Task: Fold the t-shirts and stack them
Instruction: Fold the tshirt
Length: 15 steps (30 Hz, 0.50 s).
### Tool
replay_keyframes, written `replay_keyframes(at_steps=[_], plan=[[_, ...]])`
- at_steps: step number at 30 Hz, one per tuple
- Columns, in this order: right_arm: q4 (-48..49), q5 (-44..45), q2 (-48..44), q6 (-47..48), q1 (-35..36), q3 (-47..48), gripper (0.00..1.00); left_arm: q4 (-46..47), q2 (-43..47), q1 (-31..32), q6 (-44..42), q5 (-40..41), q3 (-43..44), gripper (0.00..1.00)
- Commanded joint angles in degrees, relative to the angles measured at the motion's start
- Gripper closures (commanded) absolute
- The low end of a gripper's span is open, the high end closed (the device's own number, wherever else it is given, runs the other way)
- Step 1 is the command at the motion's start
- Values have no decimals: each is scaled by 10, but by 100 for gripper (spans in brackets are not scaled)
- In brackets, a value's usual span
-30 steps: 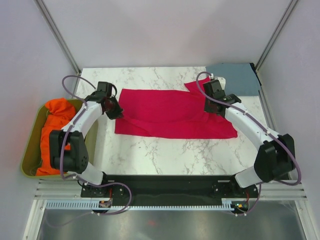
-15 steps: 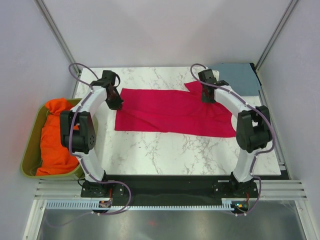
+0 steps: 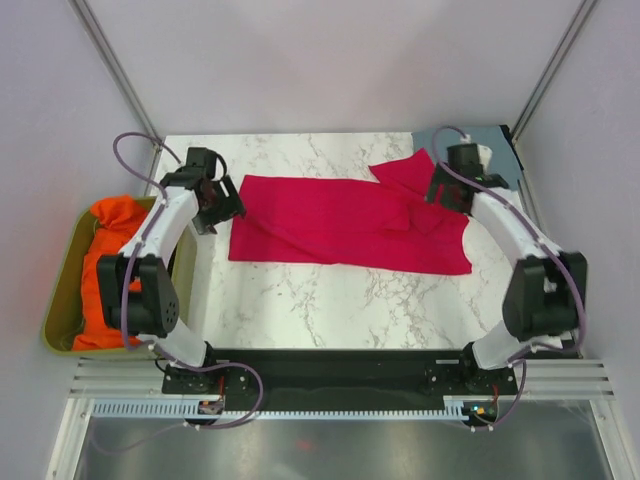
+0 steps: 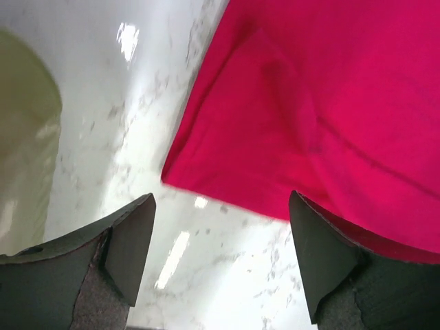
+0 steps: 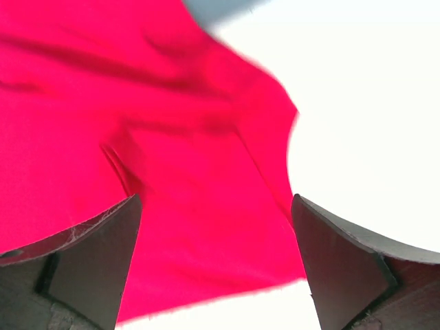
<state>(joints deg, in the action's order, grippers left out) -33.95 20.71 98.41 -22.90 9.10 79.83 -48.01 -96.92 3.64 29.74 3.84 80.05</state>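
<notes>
- Crimson t-shirt (image 3: 345, 225): partly folded lengthwise at mid-frame on marble table (image 3: 300, 300), long axis left to right, one sleeve lapped toward upper right.
- Left gripper (image 4: 220, 254): fingers spread wide, empty, above left hem corner.
- Right gripper (image 5: 216, 261): fingers spread wide, empty, over right sleeve.
- Next fold: pinch matching corners, lift evenly, keep edges aligned.
- Open room: bare marble along lower frame. Avoid bin (image 3: 58, 300) at left and blue-grey t-shirt (image 3: 495, 160) at upper right.
</notes>
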Motion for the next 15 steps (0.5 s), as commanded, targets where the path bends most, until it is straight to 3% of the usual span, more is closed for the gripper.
replay_keyframes(at_steps=[1, 4, 8, 15], plan=[[62, -131, -141, -63, -67, -142, 3, 54, 110, 1, 31, -20, -106, 17], [111, -240, -211, -86, -88, -304, 5, 115, 179, 1, 52, -11, -214, 21], [148, -274, -262, -89, -119, -396, 7, 195, 231, 1, 76, -48, -316, 21], [182, -292, -236, -72, -184, -433, 10, 242, 195, 1, 90, -39, -353, 21]])
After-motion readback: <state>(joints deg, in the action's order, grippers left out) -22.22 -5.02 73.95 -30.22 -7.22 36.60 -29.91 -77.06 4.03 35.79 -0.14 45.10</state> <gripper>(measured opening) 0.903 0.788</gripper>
